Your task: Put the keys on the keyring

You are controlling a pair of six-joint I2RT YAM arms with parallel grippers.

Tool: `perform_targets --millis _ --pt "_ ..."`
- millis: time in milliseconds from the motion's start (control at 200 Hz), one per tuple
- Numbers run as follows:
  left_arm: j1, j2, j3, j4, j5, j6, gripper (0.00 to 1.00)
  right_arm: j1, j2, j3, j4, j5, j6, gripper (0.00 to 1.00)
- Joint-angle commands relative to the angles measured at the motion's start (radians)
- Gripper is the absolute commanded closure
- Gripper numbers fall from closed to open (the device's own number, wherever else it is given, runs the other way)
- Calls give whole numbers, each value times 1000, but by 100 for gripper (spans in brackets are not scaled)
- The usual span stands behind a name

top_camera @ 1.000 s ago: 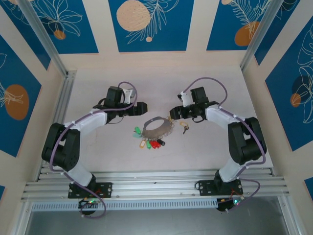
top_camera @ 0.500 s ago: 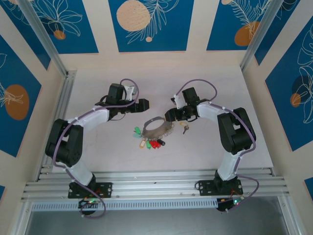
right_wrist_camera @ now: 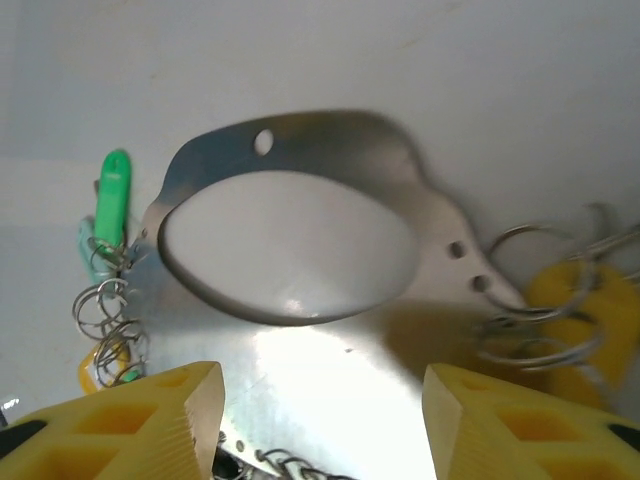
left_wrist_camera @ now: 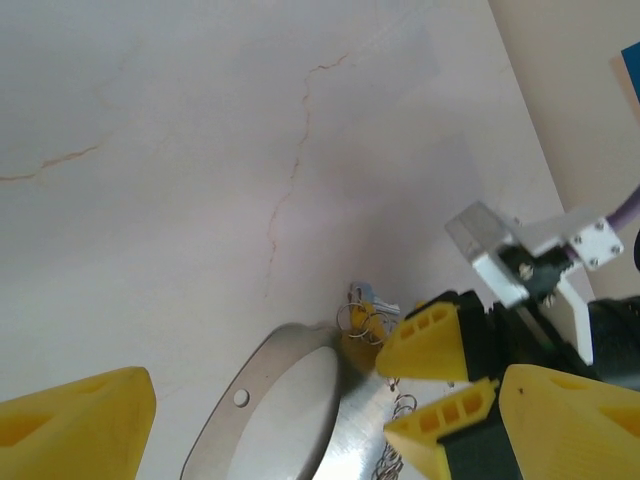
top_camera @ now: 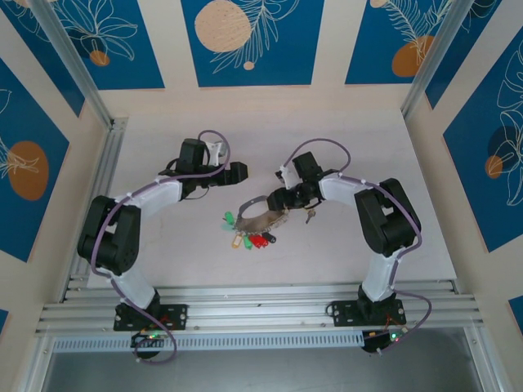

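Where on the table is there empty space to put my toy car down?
The far table beyond the left gripper and right gripper, up to the back wall, is bare. So is the near strip between the coloured tags and the metal rail. The middle is crowded: the keyring, the keys and both grippers bunch together.

It's a robot test cell: left arm (top_camera: 151, 196) and right arm (top_camera: 384, 214) bolted to aluminium rails (top_camera: 261, 309) in front of the left gripper (top_camera: 239, 173), blue leaf-print panels (top_camera: 249, 41) walling the table (top_camera: 351, 139) beyond it.
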Motion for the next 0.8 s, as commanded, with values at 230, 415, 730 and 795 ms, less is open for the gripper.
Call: perform_targets --millis 230,415,730,795 --pt "23 14 -18 40 32 -19 11 41 -180 8 -157 27 12 45" --pt "24 17 -24 50 45 -10 14 -17 -163 202 -291 187 -126 45" --pt "-146 79 142 -246 -106 224 33 -240 -191 39 -68 76 66 41" --pt "-191 114 196 -288 -148 235 37 -275 -211 -8 -12 71 100 35"
